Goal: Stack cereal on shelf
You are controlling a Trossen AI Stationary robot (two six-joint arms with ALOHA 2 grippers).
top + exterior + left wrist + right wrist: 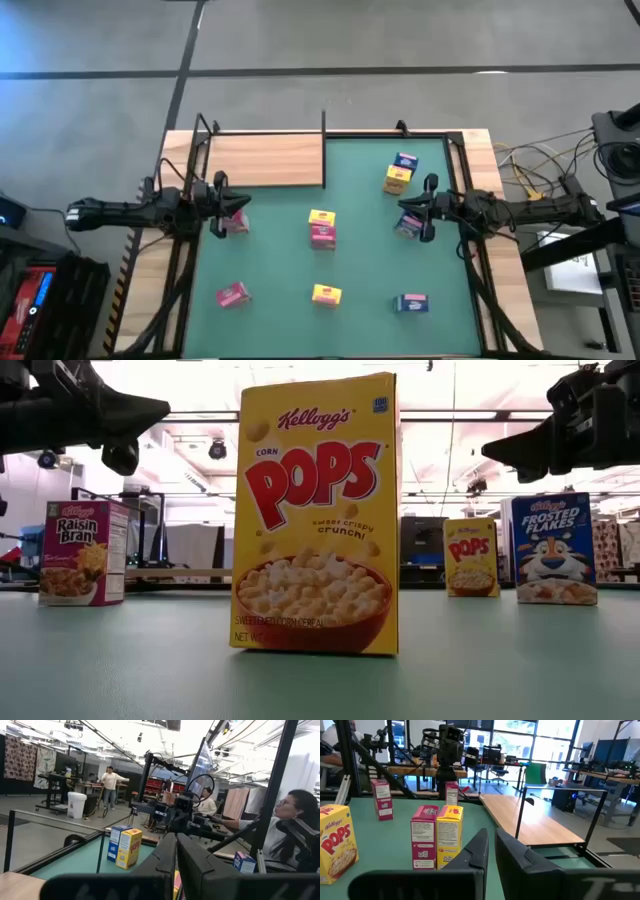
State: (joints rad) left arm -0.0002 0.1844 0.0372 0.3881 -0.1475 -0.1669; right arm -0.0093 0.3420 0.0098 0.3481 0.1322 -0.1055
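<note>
Cereal boxes (322, 228) are seen scattered over the green mat (360, 270), none on the shelf (265, 160). Left gripper (232, 208) and right gripper (405, 212) are held at opposite sides of the mat, jaws clenched, empty.

Robotics lab: workbenches (420, 770), office chairs (502, 765)

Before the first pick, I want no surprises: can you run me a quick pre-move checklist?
1. Shelf bare, ready for boxes: ok.
2. Left gripper empty and shut, must open first: not ok.
3. Right gripper empty and shut: not ok.
4. Pink and yellow pair at mat centre upright: ok.
5. Blue and yellow pair upright: ok.
6. Box under the right gripper clear of it: cannot tell.
</note>
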